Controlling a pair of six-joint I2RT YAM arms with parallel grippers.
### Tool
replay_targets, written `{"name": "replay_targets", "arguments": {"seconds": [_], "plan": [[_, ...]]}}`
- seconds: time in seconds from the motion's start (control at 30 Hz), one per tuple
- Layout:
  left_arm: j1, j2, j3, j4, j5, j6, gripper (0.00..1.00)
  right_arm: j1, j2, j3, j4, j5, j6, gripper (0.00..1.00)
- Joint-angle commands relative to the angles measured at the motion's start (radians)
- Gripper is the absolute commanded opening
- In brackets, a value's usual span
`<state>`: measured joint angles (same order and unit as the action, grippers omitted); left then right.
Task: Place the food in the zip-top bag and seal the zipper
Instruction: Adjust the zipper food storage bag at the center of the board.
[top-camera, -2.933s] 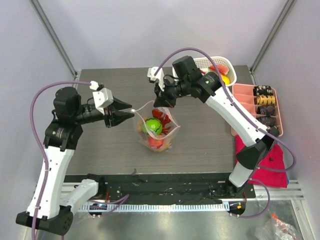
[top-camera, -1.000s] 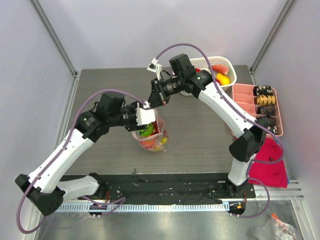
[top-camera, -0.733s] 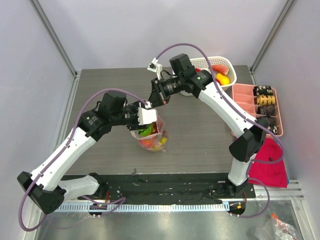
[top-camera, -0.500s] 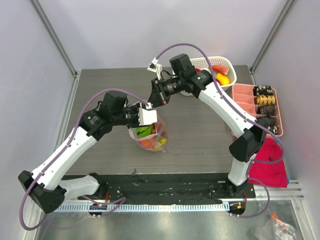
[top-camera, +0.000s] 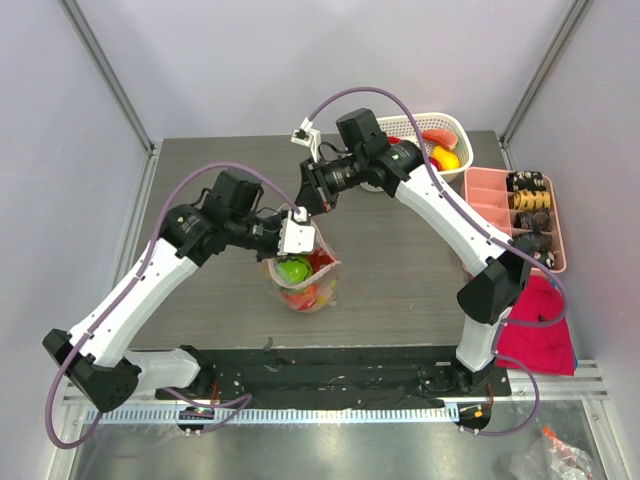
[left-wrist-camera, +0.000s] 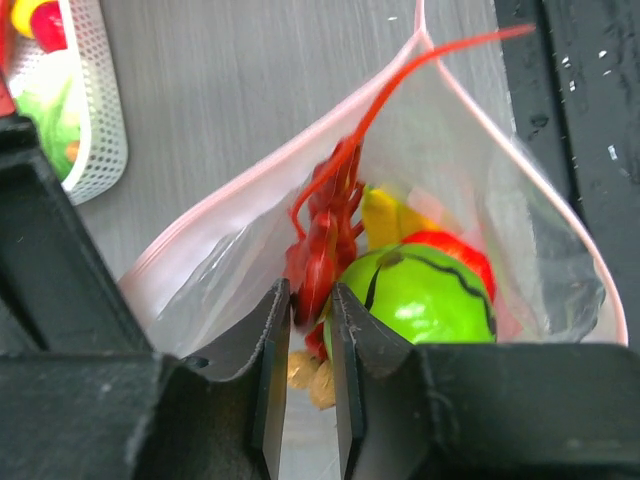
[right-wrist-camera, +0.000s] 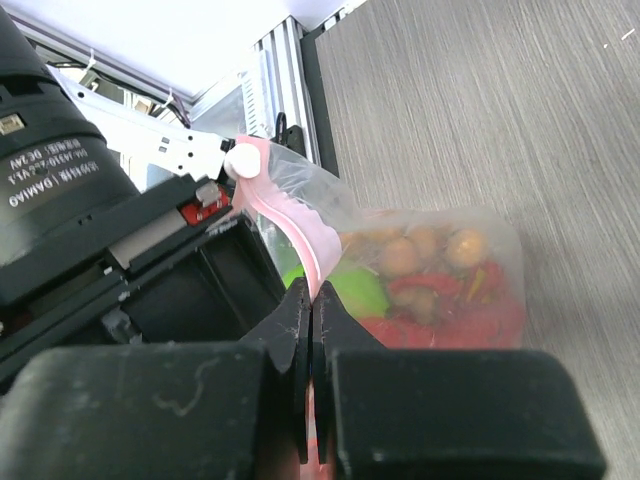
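Your right fingers (right-wrist-camera: 290, 340) are clenched on the pink zipper (right-wrist-camera: 283, 215) at one end of the mouth, holding up the zip-top bag (top-camera: 310, 290), which stands on the table (top-camera: 400, 270) between the two arms. The food (left-wrist-camera: 425, 290) sits inside it: green round fruit, something yellow, berries, and a red toy lobster riding high against the wall nearest your left fingers (left-wrist-camera: 268, 350). Those fingers straddle the lobster inside the mouth with a narrow gap between them; whether they have gripped it cannot be told. Finding: loading looks nearly done, tucking the lobster down into the bag is the step in hand, and the mouth gapes. Recommendation: after that, close the left fingers on both lips of the strip only, with the lobster below the pinch. Hold the right end taut and press squarely along the strip; a trapped lobster would likely leave the seal open.
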<state>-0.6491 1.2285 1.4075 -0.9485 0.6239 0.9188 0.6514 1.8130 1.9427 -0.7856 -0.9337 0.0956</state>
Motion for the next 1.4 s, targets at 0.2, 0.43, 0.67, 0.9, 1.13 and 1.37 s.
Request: {"name": "replay_targets", "arguments": {"seconds": [0.2,0.43,0.67,0.9,1.13,1.37], "plan": [[-0.024,0.017,0.007,0.027,0.046,-0.061,0.27,0.002,-0.003,0.065,0.051,-0.040,-0.007,0.01],[-0.046,0.042,0.059,-0.013,-0.026,-0.087,0.00,0.004,-0.006,0.056,0.048,-0.039,-0.023,0.01],[-0.124,0.140,0.312,-0.292,-0.205,-0.003,0.00,0.004,-0.007,0.039,0.031,-0.028,-0.050,0.01],[-0.135,0.172,0.407,-0.401,-0.250,0.040,0.00,0.002,-0.009,0.038,0.016,-0.014,-0.057,0.01],[-0.211,0.239,0.443,-0.552,-0.403,0.120,0.00,0.004,0.000,0.051,0.003,-0.014,-0.054,0.01],[-0.228,0.272,0.306,-0.461,-0.369,0.060,0.00,0.013,0.014,0.082,0.013,-0.022,-0.013,0.01]]}}
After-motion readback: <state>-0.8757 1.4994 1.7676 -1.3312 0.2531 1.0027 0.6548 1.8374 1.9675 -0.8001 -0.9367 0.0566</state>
